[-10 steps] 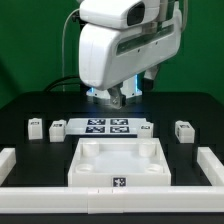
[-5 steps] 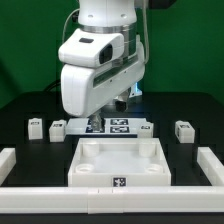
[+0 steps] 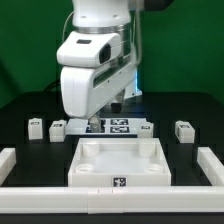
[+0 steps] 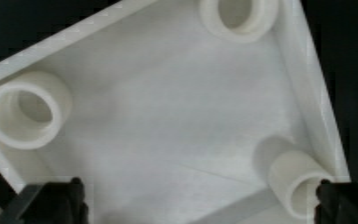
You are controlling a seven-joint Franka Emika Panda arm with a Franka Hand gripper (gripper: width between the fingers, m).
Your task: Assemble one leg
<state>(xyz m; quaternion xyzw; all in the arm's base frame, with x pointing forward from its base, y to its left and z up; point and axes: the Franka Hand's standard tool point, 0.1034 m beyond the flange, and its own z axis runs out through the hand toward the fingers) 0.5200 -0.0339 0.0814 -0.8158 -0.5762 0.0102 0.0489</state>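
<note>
Several small white legs with marker tags stand on the black table: two at the exterior view's left (image 3: 35,127) (image 3: 58,127) and two at its right (image 3: 147,128) (image 3: 183,130). The white square tabletop (image 3: 118,160) with raised rim lies in front of them. My gripper (image 3: 97,120) hangs over the tabletop's far edge, near the left pair of legs. In the wrist view the gripper (image 4: 202,205) is open and empty, its dark fingertips (image 4: 51,205) wide apart above the tabletop (image 4: 158,110) and its round corner sockets (image 4: 25,110). No leg shows in the wrist view.
The marker board (image 3: 120,126) lies behind the tabletop, partly hidden by the arm. White walls bound the work area at the exterior view's left (image 3: 8,160), right (image 3: 212,165) and front (image 3: 60,200).
The arm has swung toward the exterior view's left and come lower over the tabletop's far edge. In the last half second it has kept moving. The parts have not moved.
</note>
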